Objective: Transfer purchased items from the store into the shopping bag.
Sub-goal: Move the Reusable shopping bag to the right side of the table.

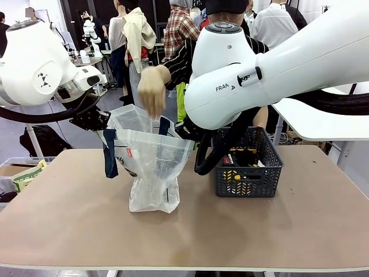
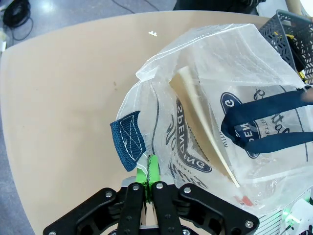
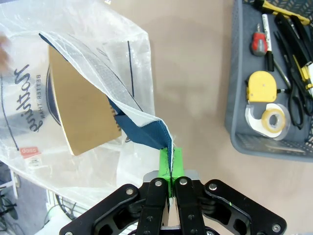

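Translucent shopping bag [image 1: 151, 167] stands open-mouthed beside the dark grey mesh basket [image 1: 252, 184] holding yellow-and-black items [image 1: 233, 175].

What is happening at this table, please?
The left robot hand and the right robot hand are each shut on the rim of the translucent whitish plastic shopping bag with navy straps, holding it open on the brown table. A person's hand is above the opening. A flat beige board sits inside the bag; small items lie in the dark grey mesh plastic basket beside it.
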You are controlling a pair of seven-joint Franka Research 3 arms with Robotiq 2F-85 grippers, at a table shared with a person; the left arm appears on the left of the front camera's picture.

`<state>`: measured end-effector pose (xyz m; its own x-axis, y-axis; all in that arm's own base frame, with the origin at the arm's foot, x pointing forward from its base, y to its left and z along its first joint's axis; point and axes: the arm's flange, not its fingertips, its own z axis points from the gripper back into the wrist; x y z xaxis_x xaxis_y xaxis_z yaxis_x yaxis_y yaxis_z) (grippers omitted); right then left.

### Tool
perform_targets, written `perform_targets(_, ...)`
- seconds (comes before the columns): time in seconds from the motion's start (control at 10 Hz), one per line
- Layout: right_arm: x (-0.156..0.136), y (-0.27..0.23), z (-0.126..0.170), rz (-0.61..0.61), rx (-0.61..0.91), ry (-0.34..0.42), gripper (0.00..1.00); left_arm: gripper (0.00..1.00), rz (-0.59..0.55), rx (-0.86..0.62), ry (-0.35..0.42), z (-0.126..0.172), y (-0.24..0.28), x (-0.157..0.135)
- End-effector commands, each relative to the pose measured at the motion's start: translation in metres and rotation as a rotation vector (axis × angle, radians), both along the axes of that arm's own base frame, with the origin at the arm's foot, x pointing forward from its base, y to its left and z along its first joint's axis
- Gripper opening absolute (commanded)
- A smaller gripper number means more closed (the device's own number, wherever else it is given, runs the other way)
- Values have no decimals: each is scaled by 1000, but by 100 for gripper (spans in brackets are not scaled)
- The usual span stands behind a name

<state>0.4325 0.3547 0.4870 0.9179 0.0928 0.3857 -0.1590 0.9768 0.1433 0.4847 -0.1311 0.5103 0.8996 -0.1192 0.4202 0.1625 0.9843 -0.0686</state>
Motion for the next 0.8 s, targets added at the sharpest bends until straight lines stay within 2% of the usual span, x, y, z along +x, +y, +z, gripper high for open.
perform_targets(0.0,0,-1,-1,-2,-1,-1,0,0,8,-4,-7,1,4,0)
perform_targets(0.7,0,-1,-1,-2,-1,-1,0,0,8,-4,-7,1,4,0)
